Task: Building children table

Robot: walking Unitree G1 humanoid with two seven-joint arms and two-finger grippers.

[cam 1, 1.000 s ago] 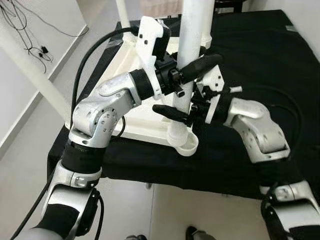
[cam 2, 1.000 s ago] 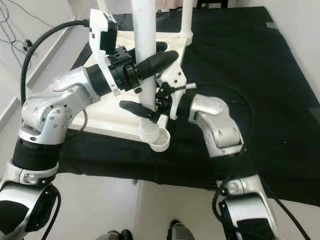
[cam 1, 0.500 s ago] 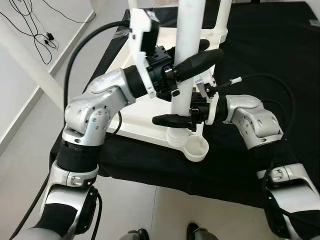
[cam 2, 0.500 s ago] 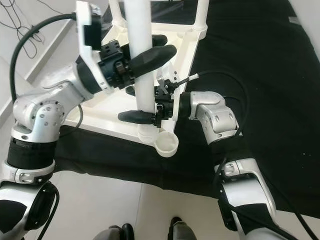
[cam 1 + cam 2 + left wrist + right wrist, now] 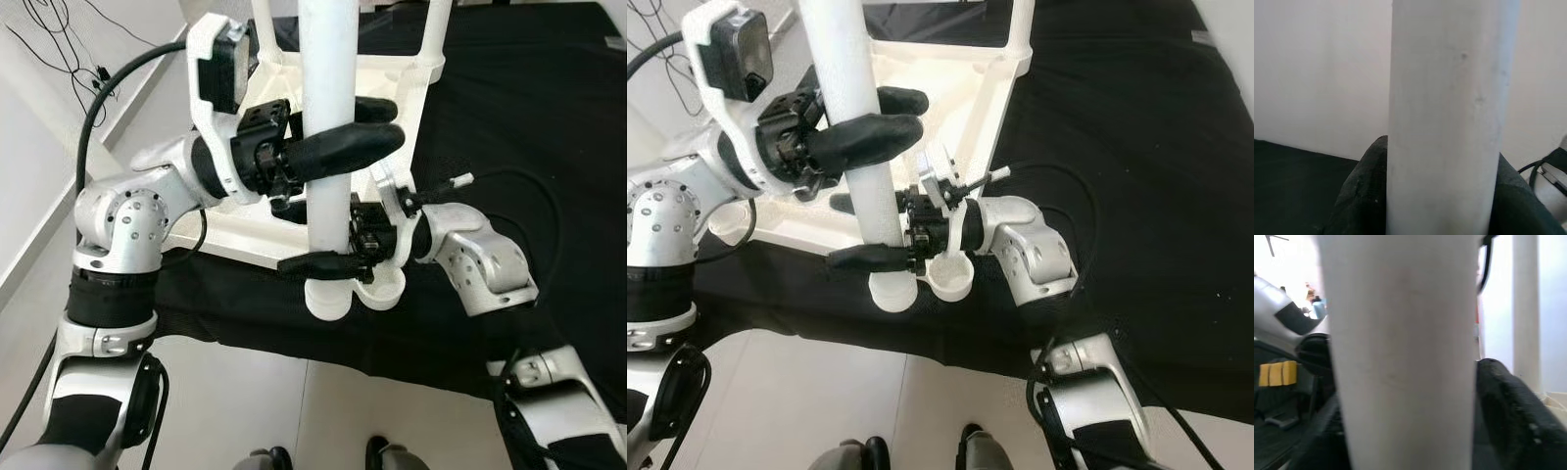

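Here the white table leg [image 5: 328, 127] stands nearly upright at the near edge of the black tabletop [image 5: 529, 108], gripped by both arms. The left claw [image 5: 333, 147] pinches it high up, its two black fingers [image 5: 343, 149] wrapped round the tube on either side. The right claw [image 5: 338, 257] clamps the same leg lower down, close to its open bottom end, which is just short of the tabletop's edge over the black cloth. Right beside that end sits the round corner socket [image 5: 384, 292] of the upturned white children's table [image 5: 265, 220], touching or nearly touching the leg. Another leg [image 5: 437, 34] already stands in the far corner. Open black cloth lies to the right; cables [image 5: 49, 20] trail on the floor at left.
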